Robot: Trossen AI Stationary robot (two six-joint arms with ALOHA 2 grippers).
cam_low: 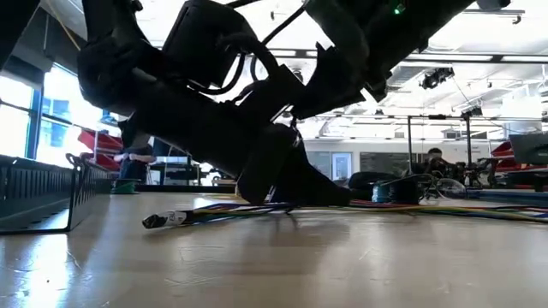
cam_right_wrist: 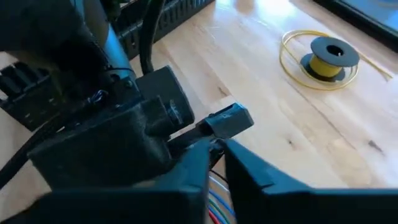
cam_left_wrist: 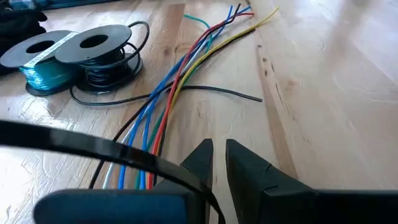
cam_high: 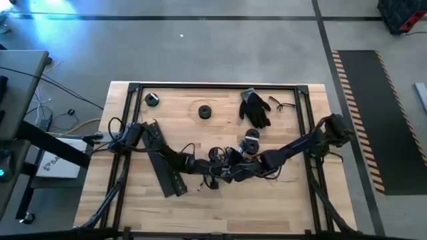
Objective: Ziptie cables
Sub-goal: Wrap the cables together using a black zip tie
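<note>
Both grippers meet mid-table over the cables (cam_left_wrist: 168, 106): left gripper (cam_left_wrist: 217, 163) fingers nearly closed, empty; right gripper (cam_right_wrist: 216, 163) fingers narrow, grasp undeterminable.

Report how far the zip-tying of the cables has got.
Done: the cables lie gathered in one bundle on the table. In hand: the left gripper and right gripper are low together at the bundle; no tie visibly closed round it. Left: cinching the tie.

- The right gripper (cam_right_wrist: 216, 163) has its dark fingers close together, just beside the left arm's black wrist housing (cam_right_wrist: 118, 134).
- Coloured wire ends (cam_right_wrist: 217, 208) show beneath.
- A yellow-wound black spool (cam_right_wrist: 328, 59) sits well apart on the pale wooden tabletop (cam_right_wrist: 267, 106).
</note>
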